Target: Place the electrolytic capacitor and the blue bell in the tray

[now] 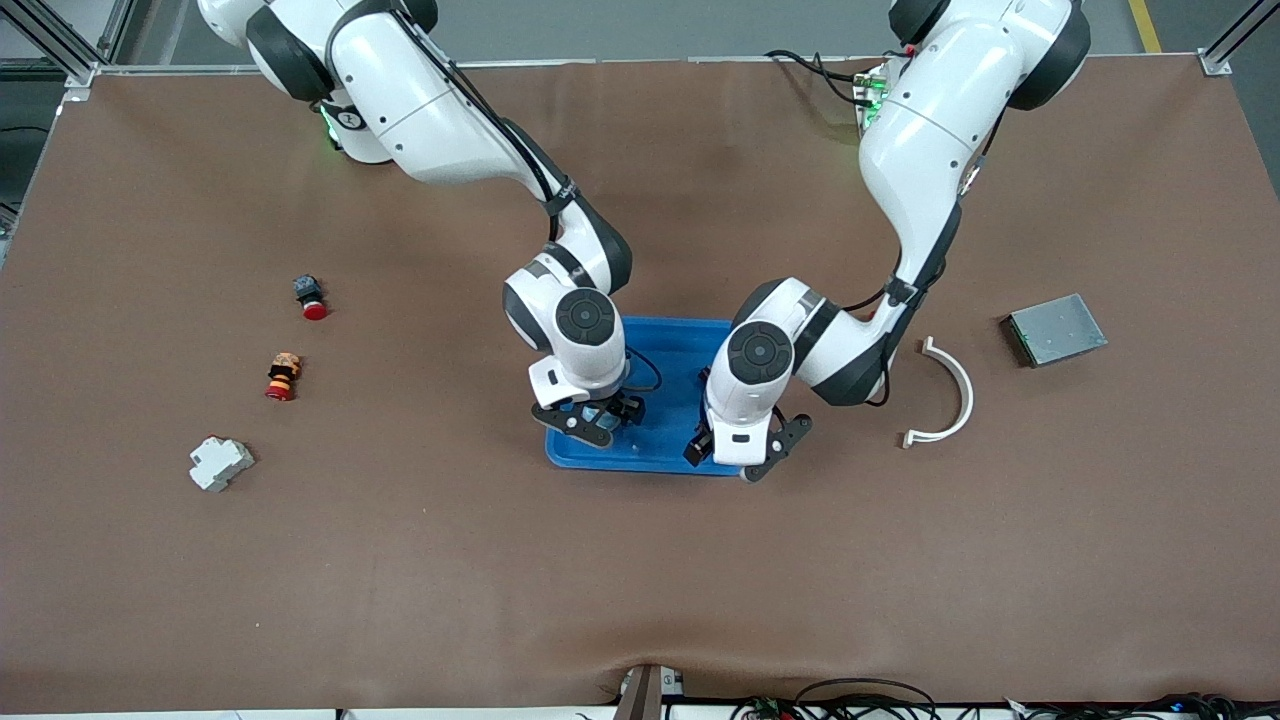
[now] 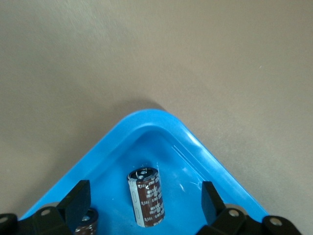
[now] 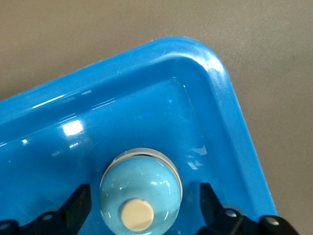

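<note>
A brown mat covers the table point(image 1: 640, 560), with metal frame posts at its corners and cables along the edge nearest the front camera.

The left gripper point(image 2: 146, 205) hangs low over the corner of the tray point(image 1: 668, 350) that lies toward the left arm's end and nearer the front camera. Its fingers point(image 2: 78, 200) stand wide apart and hold nothing. The electrolytic capacitor point(image 2: 146, 196), dark brown with a silver stripe, lies on its side on the tray floor between them, touching neither finger.

The right gripper point(image 3: 142, 205) hangs low over the tray's corner toward the right arm's end, also on the side nearer the front camera. Its fingers point(image 3: 78, 205) are spread wide too and grip nothing. The blue bell point(image 3: 141, 192), a pale blue dome with a cream button on top, sits on the tray floor between them, with a gap at each side.

So the bright-blue tray, in the middle of the table, holds both items, one in each corner on its nearer side.

Toward the right arm's end of the table lie a red-capped push button point(image 1: 309, 296), an orange and red part point(image 1: 283, 376) nearer the front camera than the button, and a white plastic block point(image 1: 220, 463) nearer again. Toward the left arm's end, a white curved piece point(image 1: 961, 377) lies near the tray, and a grey metal box point(image 1: 1055, 329) lies well apart from it.
</note>
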Tool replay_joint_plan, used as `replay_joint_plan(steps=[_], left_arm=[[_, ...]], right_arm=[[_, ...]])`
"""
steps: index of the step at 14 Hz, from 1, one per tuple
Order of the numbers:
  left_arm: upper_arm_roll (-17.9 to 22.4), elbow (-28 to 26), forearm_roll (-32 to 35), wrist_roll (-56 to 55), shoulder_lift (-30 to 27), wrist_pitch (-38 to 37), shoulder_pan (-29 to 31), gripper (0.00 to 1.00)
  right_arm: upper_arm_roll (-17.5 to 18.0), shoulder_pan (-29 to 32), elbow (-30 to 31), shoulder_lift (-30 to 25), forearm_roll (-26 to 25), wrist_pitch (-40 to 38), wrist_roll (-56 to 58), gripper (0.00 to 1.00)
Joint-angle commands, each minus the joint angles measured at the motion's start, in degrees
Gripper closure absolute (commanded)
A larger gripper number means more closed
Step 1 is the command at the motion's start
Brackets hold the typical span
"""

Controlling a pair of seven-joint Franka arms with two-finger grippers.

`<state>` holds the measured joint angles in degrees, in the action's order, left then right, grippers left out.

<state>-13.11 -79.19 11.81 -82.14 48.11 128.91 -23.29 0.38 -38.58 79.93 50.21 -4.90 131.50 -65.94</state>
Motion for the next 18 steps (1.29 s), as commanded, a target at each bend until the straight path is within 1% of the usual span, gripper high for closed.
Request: replay_joint_plan(steps=[1,3,4,5,7,11,14,16,18], left_arm=[[0.1,-0.4,0.9,1.1,-2.7,-3.0,1.0,0.00],[-0.4,-0.4,0.3,2.8,-4.5,-5.1,2.5,0.00],[-0.6,-0.4,0.1,4.3,-5.7,-7.0,3.2,0.00],[-1.2,-0.5,-0.5,6.1,-7.0,-8.9,3.9,0.00],[-2.2,-0.6,-4.4,10.4,-9.7,-10.8,6.9,0.00],[-2.3,-0.8,-10.2,22.8,-15.5,-19.7,12.0,0.00],[-2.4,-1.0,-11.4,31.6,-19.0,-27.3,16.1,0.00],[-2.4,-1.1,-13.4,39.3,-21.6,-32.1,19.8,0.00],[-2.4,-1.6,-13.6,44.8,-24.2,-36.4,22.5,0.00]], right_arm=[[-0.6,-0.7,-1.8,0.5,-1.5,-1.2,-1.1,0.00],[-0.6,-0.3,-1.8,-0.5,-1.3,-1.9,-0.8,0.00],[-0.5,0.3,-2.0,-0.9,-1.4,-4.6,-0.7,0.00],[-0.5,0.5,-3.7,-0.9,-1.4,-7.1,-0.4,0.00],[-0.3,1.7,-7.7,-0.8,-1.2,-11.7,1.5,0.00],[1.5,6.4,-8.6,-2.6,-0.6,-13.5,6.3,0.00],[4.3,12.3,-9.9,-3.5,-0.6,-17.8,14.7,0.00],[4.5,14.5,-10.8,-4.6,-0.8,-20.7,20.8,0.00],[4.6,17.9,-10.8,-6.3,-0.7,-22.2,27.0,0.00]])
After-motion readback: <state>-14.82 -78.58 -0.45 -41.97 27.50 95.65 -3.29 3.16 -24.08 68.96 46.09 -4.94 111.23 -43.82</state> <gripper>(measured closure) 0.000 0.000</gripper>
